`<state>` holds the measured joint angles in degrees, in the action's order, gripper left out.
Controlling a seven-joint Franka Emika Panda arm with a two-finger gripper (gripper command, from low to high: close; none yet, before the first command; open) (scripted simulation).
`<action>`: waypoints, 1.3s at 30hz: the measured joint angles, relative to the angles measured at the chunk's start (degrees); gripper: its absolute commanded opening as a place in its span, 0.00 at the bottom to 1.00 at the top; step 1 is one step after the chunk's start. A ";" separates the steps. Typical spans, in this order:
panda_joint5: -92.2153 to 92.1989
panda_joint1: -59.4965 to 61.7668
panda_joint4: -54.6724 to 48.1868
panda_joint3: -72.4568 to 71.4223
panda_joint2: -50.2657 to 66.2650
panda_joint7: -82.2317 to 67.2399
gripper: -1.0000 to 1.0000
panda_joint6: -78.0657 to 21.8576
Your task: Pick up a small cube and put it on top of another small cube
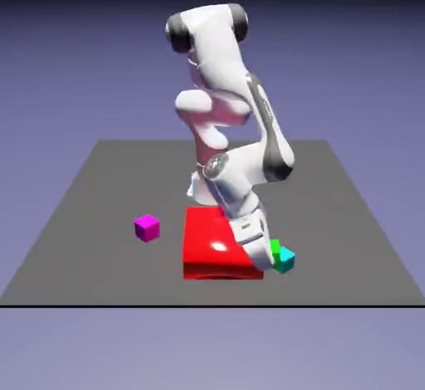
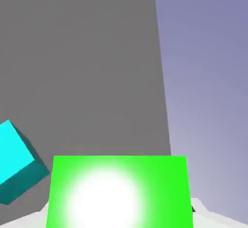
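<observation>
The white arm [image 1: 236, 156] bends low over the grey table [image 1: 100, 206], hiding part of the one big red block [image 1: 212, 247] and most of the green cube [image 1: 275, 247]. Three small cubes show: green, cyan [image 1: 285, 259] and magenta [image 1: 147, 227]. In the hand view the green cube [image 2: 118, 193] fills the space at the gripper [image 2: 121, 219], covering its fingertips; whether they clamp it cannot be told. The magenta cube sits well apart.

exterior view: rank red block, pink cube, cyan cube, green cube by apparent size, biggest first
1. Red block, by far the largest.
2. Pink cube.
3. Cyan cube, looks about like the pink one; too close to rank.
4. Green cube: only a sliver shows behind the gripper, so its size is unsure.
</observation>
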<state>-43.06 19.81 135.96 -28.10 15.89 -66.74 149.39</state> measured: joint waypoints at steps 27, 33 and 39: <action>-60.55 22.23 37.45 9.61 -34.06 9.26 0.00 24.73; -64.64 34.67 35.94 -2.35 -33.18 5.08 0.00 23.28; -68.74 47.12 34.44 -14.31 -32.29 0.89 0.00 21.83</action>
<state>-111.79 66.93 170.40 -42.41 -16.39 -65.84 171.21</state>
